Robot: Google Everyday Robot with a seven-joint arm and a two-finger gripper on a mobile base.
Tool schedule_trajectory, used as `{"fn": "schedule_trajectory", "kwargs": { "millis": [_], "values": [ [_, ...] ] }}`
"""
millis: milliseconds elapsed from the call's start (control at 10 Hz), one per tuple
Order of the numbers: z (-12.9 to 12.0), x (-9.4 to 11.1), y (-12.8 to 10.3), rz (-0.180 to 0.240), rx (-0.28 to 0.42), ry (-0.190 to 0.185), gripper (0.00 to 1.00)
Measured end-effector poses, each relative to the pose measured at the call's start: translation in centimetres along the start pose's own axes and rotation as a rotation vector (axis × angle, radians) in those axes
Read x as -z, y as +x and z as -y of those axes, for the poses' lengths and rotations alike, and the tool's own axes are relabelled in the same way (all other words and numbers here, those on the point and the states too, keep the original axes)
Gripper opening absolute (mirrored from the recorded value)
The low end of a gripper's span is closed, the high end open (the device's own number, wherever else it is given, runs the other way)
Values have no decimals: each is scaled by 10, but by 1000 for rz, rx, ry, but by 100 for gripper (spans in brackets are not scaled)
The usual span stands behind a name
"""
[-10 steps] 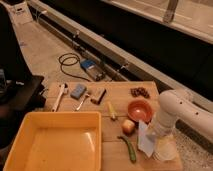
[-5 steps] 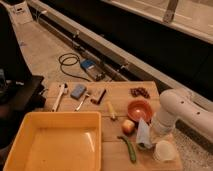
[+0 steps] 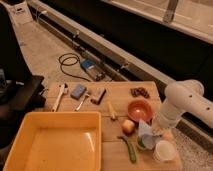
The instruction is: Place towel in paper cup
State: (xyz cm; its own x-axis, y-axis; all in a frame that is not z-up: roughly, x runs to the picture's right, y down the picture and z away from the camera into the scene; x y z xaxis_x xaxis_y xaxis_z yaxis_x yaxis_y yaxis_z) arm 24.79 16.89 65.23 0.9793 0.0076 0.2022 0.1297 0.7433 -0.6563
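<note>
The towel [image 3: 146,134], a pale bluish-white creased cloth, hangs from my gripper [image 3: 157,128] at the lower end of the white arm [image 3: 183,102]. The gripper is shut on the towel's upper right part and holds it just above the table, between the orange bowl [image 3: 140,110] and the paper cup [image 3: 164,150]. The paper cup stands upright near the table's front right corner, just right of and below the towel's lower edge. The towel's bottom drapes over a small green cup [image 3: 140,145]. The fingers themselves are hidden by the arm and the cloth.
A big yellow bin [image 3: 30,145] fills the front left. A green pepper [image 3: 129,149] and a round fruit [image 3: 128,126] lie left of the towel. A wrench [image 3: 59,95], blue sponge [image 3: 78,91], brush [image 3: 82,101], brown block [image 3: 98,96] and dark cluster [image 3: 140,92] lie along the back.
The towel has moved up, off the paper cup, which now shows whole. The arm's end has shifted slightly up with it.
</note>
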Motion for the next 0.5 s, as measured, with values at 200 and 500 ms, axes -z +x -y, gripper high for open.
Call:
{"fn": "schedule_trajectory", "kwargs": {
  "millis": [200,500],
  "values": [
    [21,36,25,-39,-37,69,0],
    [23,70,56,-75,-101,138,0]
  ]
}}
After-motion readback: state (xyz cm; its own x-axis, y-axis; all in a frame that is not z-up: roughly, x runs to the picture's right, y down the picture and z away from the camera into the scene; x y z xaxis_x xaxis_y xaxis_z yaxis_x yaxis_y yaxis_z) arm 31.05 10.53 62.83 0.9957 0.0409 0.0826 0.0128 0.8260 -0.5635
